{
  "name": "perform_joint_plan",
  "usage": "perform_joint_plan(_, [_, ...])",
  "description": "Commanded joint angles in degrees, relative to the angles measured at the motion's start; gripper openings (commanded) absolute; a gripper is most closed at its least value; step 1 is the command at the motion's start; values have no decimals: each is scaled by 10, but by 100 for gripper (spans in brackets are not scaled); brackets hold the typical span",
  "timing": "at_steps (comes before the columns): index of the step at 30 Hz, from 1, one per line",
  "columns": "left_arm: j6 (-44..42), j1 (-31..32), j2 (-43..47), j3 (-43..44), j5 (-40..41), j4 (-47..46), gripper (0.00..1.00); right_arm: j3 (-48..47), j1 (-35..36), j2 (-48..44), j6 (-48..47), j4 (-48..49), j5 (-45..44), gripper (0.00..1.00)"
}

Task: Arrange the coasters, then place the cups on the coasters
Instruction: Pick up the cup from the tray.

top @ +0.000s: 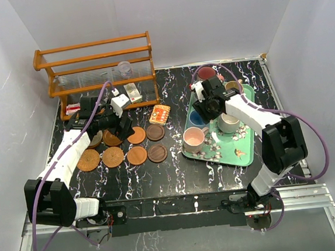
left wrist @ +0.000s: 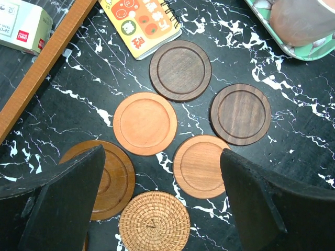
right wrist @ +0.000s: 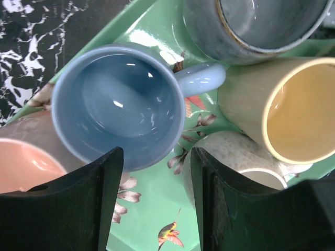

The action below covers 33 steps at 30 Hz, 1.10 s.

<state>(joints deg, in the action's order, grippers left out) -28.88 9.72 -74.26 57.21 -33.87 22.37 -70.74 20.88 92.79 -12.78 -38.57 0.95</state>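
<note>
**Coasters in two rows, mugs crowded on the tray**

Eight flat round wooden coasters [top: 137,155] lie in two rows of four on the black marbled counter [top: 178,177], left of its middle. Two dark brown discs [left wrist: 180,70] close the right end of the rows, with two light orange discs [left wrist: 145,123] beside them. Two woven rattan discs [left wrist: 154,221] and two mid-brown discs [left wrist: 118,180] lie further toward the left edge. Every coaster is bare.

The handled ceramic mugs [top: 229,122] stand packed on a green flowered tray [top: 243,154] near the counter's right edge. A blue mug [right wrist: 119,104] sits among a pink mug [right wrist: 21,162], a grey mug [right wrist: 251,26], a pale yellow mug [right wrist: 298,110] and a speckled off-white mug [right wrist: 235,157]. A maroon mug [top: 207,73] and a tan mug [top: 233,87] are nearest the far edge.

The right fingers [top: 203,112] hang over the blue mug, parted, and its near rim shows in the gap; whether they touch it cannot be told. The left fingers [top: 120,129] are spread wide above the far row, holding nothing.

A small orange patterned spiral notebook lies just beyond the coasters. A wooden rack [top: 94,61] stands at the far left corner
</note>
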Motion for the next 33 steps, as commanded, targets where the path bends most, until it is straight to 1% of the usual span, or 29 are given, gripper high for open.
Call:
perform_joint_plan(1, [-9, 6, 23, -2, -15, -4, 91, -30, -1, 18, 33, 33, -9, 49])
perform_joint_plan(6, [-11, 8, 23, -2, -14, -4, 91, -39, -3, 43, 43, 36, -14, 42])
perform_joint_plan(14, [-12, 11, 24, 0, -12, -2, 92, -66, -3, 66, 47, 27, -12, 19])
perform_joint_plan(22, [-22, 13, 22, 0, -9, -1, 92, -92, -3, 91, 27, 8, 7, 4])
perform_joint_plan(25, [-24, 14, 21, 2, -8, 2, 92, -100, -4, 90, 18, 3, -1, 0])
perform_joint_plan(33, [-42, 16, 15, 11, -29, 11, 93, -127, -4, 76, -33, -6, 16, 0])
